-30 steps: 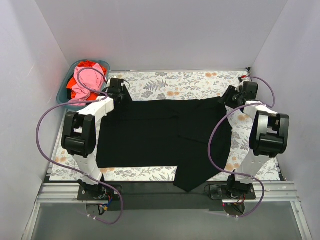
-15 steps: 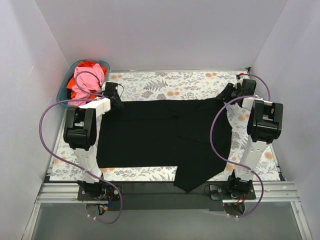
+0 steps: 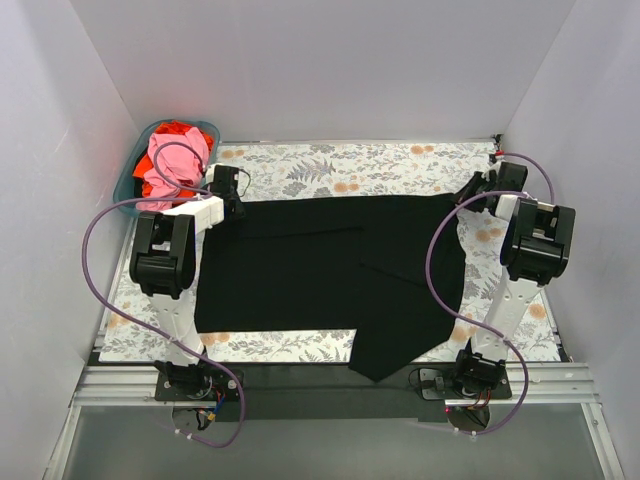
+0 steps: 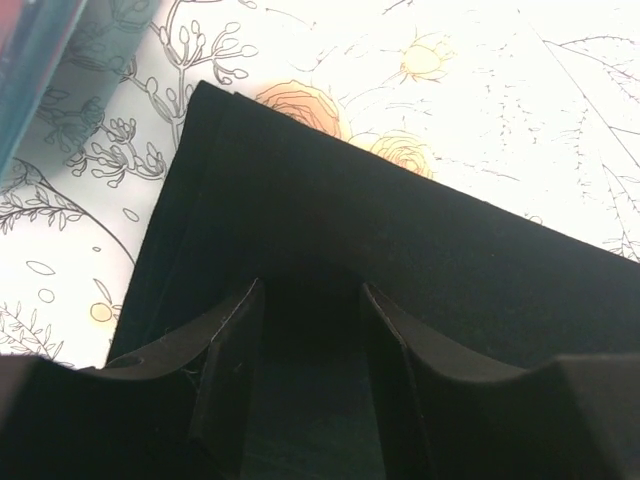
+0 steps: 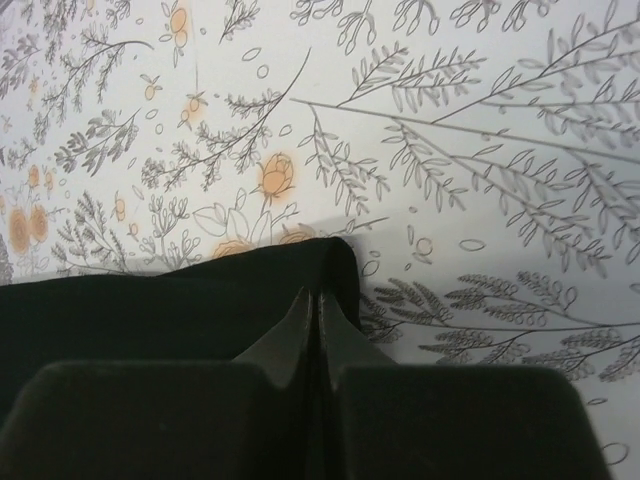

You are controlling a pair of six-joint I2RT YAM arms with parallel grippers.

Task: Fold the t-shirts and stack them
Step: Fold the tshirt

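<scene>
1. The black tee (image 3: 300,270) lies spread flat across the middle of the tabletop (image 3: 340,170). Its long edges run left to right in the top view. A folded layer shows right of center. The lower right part of the cloth reaches past the tabletop's near edge, at the bottom center of the frame.

2. The left hand (image 4: 310,290) sits at the tee's upper left corner. In the left wrist view its 2 fingers (image 4: 230,370) stand apart, with black cloth lying flat between and under them. The corner of the tee points toward the upper left of that frame, over the flowered print.

3. The right hand (image 5: 315,295) sits at the tee's upper right corner, near the right side of the top view. In the right wrist view its fingers are pressed together and clamped on the tee at its rolled corner. The bare print fills the upper and right parts of that frame.

4. The basket (image 3: 128,180) stands at the upper left of the top view, just beside the tabletop's far left corner. It holds the pink tee (image 3: 175,160), bunched on top, and the orange-red tee (image 3: 172,130), which shows around and behind it. Both are unfolded.

5. A strip of the basket's wall shows blurred in the upper left corner of the left wrist view, near the tee's corner but apart from it.
</scene>
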